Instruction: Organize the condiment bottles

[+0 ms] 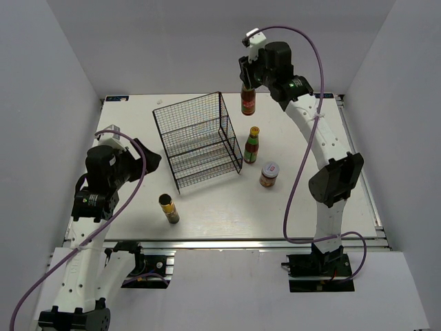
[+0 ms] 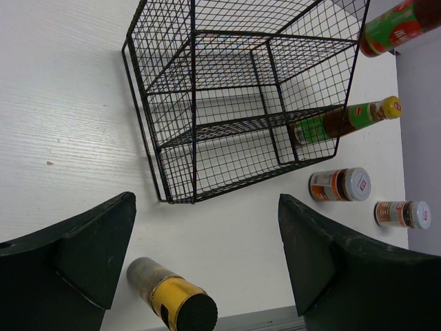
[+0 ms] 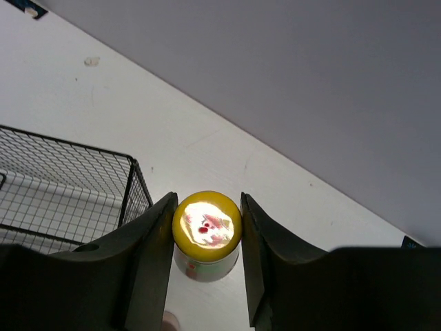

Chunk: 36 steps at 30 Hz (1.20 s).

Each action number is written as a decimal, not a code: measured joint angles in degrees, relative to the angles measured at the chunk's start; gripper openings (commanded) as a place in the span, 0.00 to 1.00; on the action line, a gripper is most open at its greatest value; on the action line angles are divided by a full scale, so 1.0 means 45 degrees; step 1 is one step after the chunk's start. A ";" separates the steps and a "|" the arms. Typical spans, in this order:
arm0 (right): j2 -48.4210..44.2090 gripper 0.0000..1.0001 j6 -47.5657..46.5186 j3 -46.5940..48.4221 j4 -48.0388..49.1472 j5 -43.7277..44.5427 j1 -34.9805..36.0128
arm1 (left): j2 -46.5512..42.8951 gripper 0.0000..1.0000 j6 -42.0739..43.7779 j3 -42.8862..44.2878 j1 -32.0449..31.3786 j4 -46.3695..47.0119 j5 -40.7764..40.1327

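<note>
My right gripper clamps a red-sauce bottle by its top, aloft near the wire rack; next, I judge, it needs lowering into the rack, while my left gripper hangs spread and empty.

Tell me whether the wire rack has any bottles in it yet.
Empty. The wire rack shows bare shelves in both the top and left wrist views.

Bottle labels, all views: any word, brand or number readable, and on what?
No text reads in any view.
Held red-sauce bottle: green label blurred; red mark on yellow cap illegible.
Standing red-sauce bottle: label too small.
White-lidded jar and second jar: red lid marks unreadable.
Dark gold-labelled bottle: no print discernible.
</note>
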 measured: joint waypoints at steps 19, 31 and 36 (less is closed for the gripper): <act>-0.0039 0.00 0.0044 0.1039 0.2089 -0.0078 0.1744 | -0.0044 0.93 0.0000 0.0000 0.0000 0.0010 0.0112; -0.0039 0.00 0.0272 0.1239 0.2506 -0.0121 0.2618 | -0.0180 0.93 -0.0010 0.0000 0.0000 0.0097 0.0112; 0.0151 0.00 0.0491 0.1243 0.3045 -0.0151 0.2681 | -0.0253 0.94 -0.0010 0.0005 0.0000 0.0087 0.0107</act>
